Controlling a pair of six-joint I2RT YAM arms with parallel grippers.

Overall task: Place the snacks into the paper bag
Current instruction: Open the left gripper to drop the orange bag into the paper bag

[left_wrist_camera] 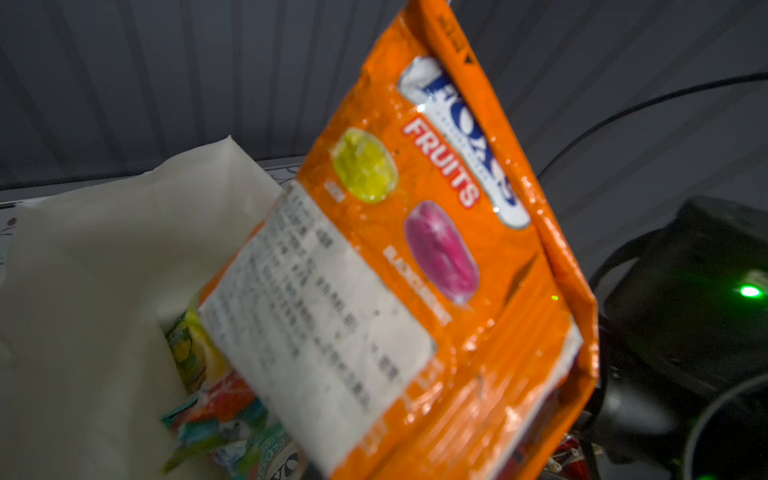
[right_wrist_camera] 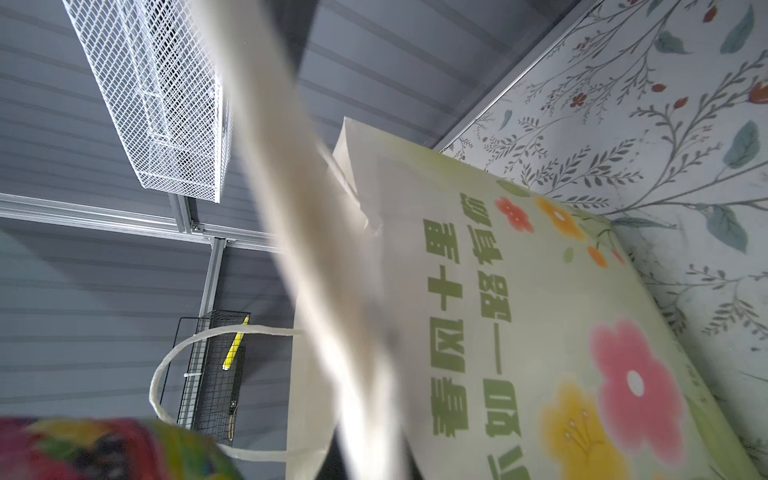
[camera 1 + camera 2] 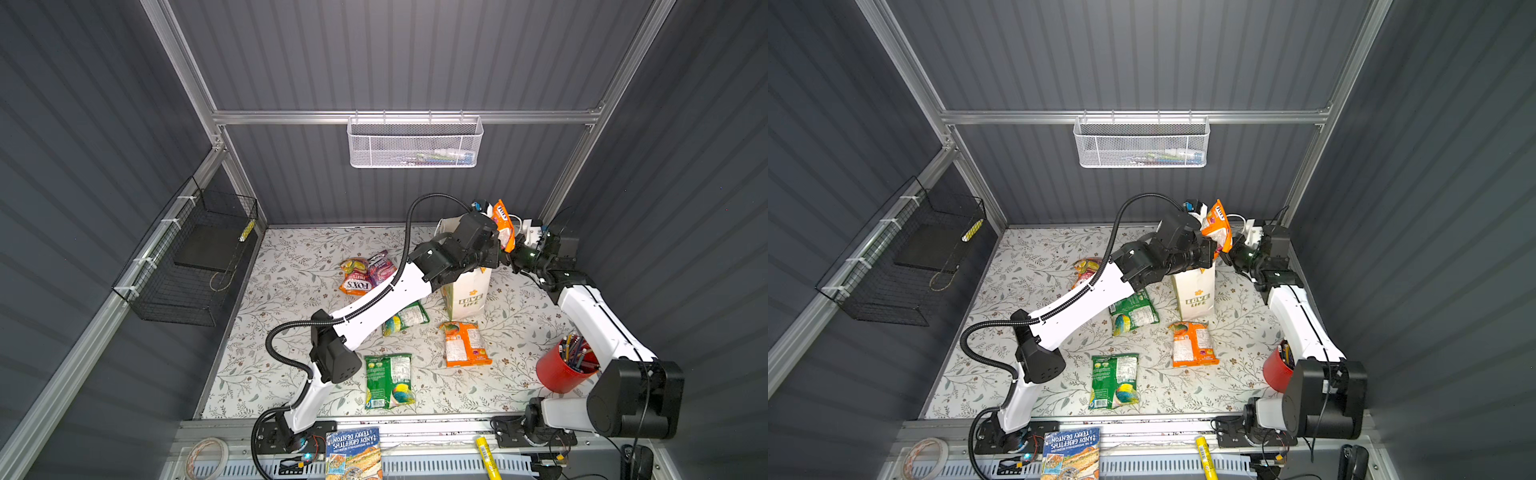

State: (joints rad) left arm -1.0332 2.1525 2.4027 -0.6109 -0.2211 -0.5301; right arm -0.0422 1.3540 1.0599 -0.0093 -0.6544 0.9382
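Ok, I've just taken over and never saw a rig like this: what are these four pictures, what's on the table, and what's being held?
Two robot arms with pincer grippers. The wide pictures come from one overhead camera pair; the close-ups from wrist cameras. The left gripper holds an orange FOX'S packet by the right edge of the paper bag, already part filled. The right gripper is shut, apparently on the bag's cord handle. On the table: two green packets, another orange packet, a small pile, a red pencil cup.

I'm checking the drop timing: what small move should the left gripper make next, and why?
Probably ease left a little, over the bag's mouth: the left gripper holds the orange packet upright, by the right edge of the paper bag, whose open mouth shows other packets already inside.
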